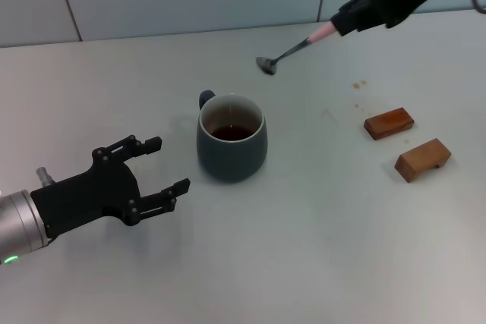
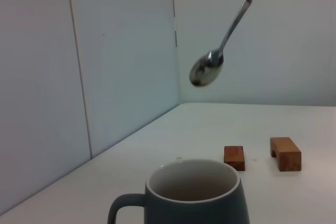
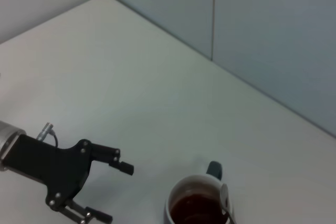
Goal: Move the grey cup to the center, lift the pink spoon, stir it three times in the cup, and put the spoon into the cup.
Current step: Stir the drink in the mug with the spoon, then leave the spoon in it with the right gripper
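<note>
While the pink spoon is carried in the air at upper centre-right of the head view, clenched by its pink handle in the right gripper, the grey cup is seen standing at mid-frame, dark liquid inside, handle turned to the far side. The lifting step is judged done and the stirring not yet begun; the spoon bowl hangs above and beyond the cup rim, well apart from it in the left wrist view, though in the right wrist view it appears over the cup's edge, so the exact offset cannot be told. Next the bowl must be brought over the cup mouth and lowered into the liquid without knocking the rim. The left gripper is held released at lower left, fingers spread, near the cup but not touching it; it is not in the spoon's path. Two wooden blocks lie at right of the frame, well apart from the cup, with small brown spots on the table above them. Nothing stands between spoon and cup.
</note>
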Controlling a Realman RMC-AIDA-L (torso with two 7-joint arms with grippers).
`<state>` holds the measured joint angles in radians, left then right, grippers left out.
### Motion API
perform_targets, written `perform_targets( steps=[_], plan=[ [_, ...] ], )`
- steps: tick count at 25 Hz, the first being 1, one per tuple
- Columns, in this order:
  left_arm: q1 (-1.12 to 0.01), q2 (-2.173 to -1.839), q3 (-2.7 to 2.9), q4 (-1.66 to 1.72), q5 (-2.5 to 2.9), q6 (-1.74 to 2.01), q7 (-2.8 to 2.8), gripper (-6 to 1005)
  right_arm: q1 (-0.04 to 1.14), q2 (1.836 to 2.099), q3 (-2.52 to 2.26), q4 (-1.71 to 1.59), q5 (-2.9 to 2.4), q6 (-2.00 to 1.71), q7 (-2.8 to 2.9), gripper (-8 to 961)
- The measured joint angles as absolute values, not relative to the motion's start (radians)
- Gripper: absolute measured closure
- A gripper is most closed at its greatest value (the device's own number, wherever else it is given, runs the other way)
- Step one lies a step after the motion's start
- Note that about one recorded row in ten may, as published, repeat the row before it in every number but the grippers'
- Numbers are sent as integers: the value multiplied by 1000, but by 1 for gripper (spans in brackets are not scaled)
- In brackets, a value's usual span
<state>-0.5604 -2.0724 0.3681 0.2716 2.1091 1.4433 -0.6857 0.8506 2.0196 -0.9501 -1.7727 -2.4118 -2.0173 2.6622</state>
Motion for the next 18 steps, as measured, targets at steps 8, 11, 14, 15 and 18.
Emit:
perform_targets(
  steps=[8, 11, 14, 15, 18],
  plan=[
    [-561, -2072, 368, 272, 2109, 1443, -686, 192, 900, 2030, -1039, -1593, -2447, -1930, 2653, 818],
    [-561, -2072, 368, 271, 2109, 1443, -686, 192, 917, 2032, -1063, -1533, -2469, -1892, 2644, 815],
    [-561, -2072, 368, 270, 2109, 1443, -686, 192, 929, 2034, -1073, -1499, -2482, -1871, 2638, 812],
    [-561, -2072, 368, 270, 2109, 1443, -686, 192, 935, 2034, -1077, -1478, -2487, -1863, 2634, 811],
    [-561, -2072, 368, 268, 2109, 1444, -686, 192, 959, 2036, -1081, -1385, -2496, -1821, 2614, 807]
  ],
)
